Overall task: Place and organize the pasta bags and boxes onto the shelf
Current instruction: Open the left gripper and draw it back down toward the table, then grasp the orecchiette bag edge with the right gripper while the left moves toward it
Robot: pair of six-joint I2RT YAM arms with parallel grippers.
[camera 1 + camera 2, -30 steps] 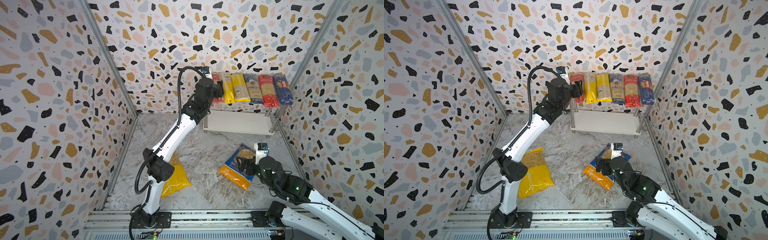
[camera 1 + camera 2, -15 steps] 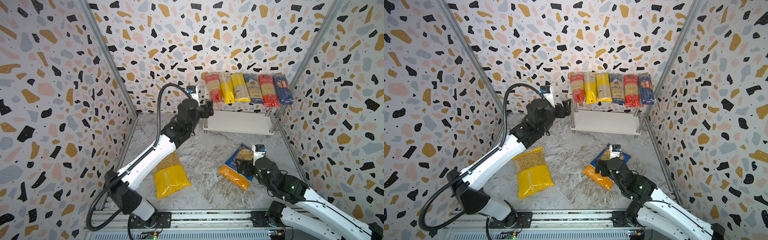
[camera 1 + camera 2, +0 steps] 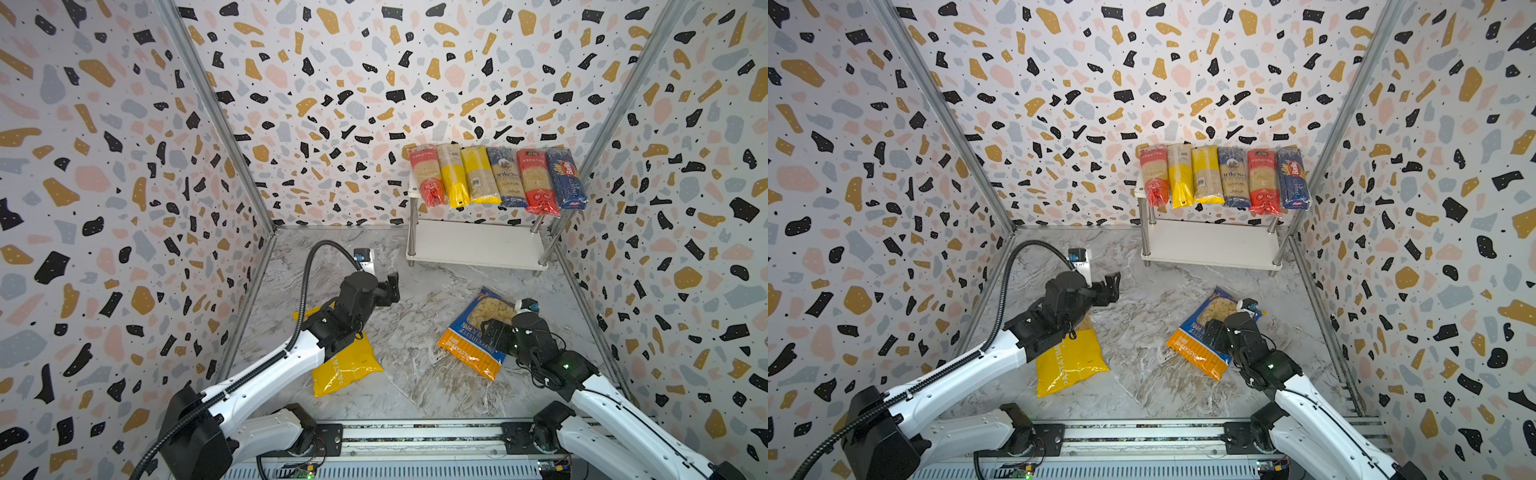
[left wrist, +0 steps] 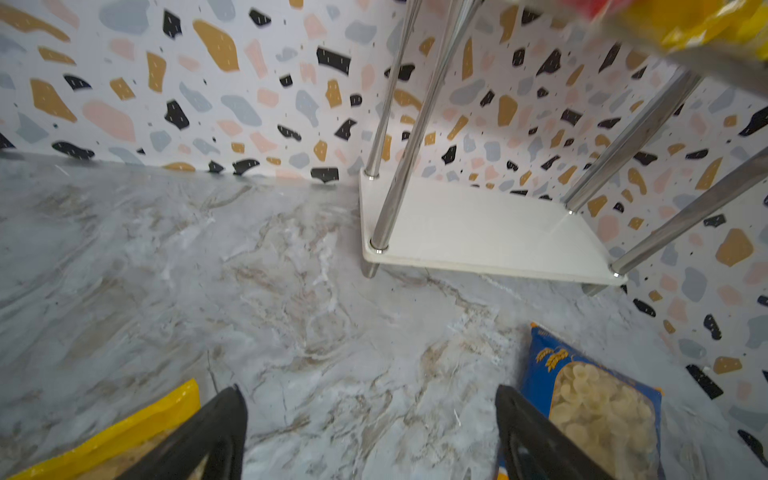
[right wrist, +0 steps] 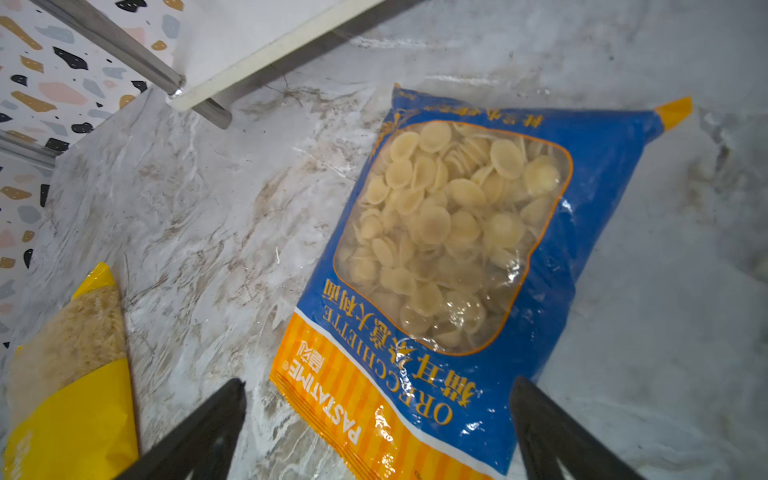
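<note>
1. The shelf (image 3: 478, 245) stands at 1 o'clock on the worktop (image 3: 415, 386), against the back wall. Six long packs (image 3: 496, 178) lie side by side on its upper board.
2. The yellow bag (image 3: 345, 370) lies flat at 8 o'clock, partly under the left arm.
3. The blue-orange bag (image 3: 465, 353) lies flat at 3 o'clock, in front of the shelf.
4. The left pincer (image 4: 368, 390) is spread and holds nothing. It hangs above the worktop between the two bags.
5. The right pincer (image 5: 378, 380) is spread wide over the blue middle part of the blue-orange bag. Whether it touches the bag, I cannot tell.

Btm shelf (image 3: 478, 248) free, top tier (image 3: 413, 189) full
</note>
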